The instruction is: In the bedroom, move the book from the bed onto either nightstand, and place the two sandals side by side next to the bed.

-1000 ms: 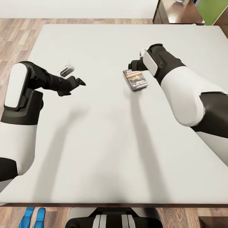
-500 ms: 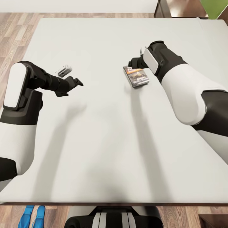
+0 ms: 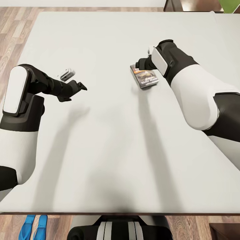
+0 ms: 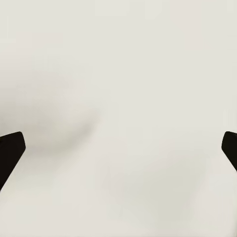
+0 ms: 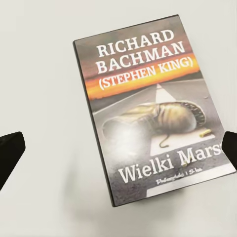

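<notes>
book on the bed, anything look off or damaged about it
No damage shows. The book lies flat and closed on the bed, cover up and legible, turned at an angle to the mattress edges. The right gripper hovers open over it, not touching.

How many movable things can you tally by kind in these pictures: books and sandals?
Book: 1, lying flat on the bed – book
Sandals: 2, blue, side by side on the floor – first sandal, second sandal
Total: 3
</notes>
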Tool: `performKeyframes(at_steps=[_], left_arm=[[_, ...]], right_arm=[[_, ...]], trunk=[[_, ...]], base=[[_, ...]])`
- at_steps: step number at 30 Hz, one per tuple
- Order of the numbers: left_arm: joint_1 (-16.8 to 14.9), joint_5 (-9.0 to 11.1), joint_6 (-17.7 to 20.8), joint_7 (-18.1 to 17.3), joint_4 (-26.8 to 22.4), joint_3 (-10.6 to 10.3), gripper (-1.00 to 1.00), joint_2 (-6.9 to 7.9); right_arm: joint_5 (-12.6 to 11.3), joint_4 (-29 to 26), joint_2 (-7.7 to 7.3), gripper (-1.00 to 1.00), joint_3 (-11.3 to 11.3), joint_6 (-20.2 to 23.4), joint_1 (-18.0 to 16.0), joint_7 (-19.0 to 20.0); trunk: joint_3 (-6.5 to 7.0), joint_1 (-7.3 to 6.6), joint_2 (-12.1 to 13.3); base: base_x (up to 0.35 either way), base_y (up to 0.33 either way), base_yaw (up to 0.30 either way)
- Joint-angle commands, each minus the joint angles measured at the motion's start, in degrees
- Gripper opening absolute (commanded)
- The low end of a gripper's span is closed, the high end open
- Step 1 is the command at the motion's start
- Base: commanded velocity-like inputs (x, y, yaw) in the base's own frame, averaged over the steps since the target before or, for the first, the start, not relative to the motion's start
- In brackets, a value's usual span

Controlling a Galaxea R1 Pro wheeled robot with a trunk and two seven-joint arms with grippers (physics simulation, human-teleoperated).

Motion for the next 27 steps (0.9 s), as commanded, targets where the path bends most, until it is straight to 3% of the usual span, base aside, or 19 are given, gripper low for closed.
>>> performKeyframes(at_steps=[1, 27], left_arm=[[-0.05, 0.45, 0.41, 0.56, -0.04, -0.06, 1.0, 0.04], [-1.03, 0.72, 0.48, 0.28, 0.0, 0.24, 1.0, 0.02]], right_arm=[[0.24, -0.07, 0.05, 1.0, -0.31, 0.27, -0.02, -0.13], [0.85, -2.6, 0.05, 1.0, -0.05, 0.1, -0.76, -0.47]], trunk=[[-0.12, 0.0, -0.01], [-0.76, 0.0, -0.01]], base=[[0.0, 0.0, 0.0], [0.0, 0.0, 0.0]])
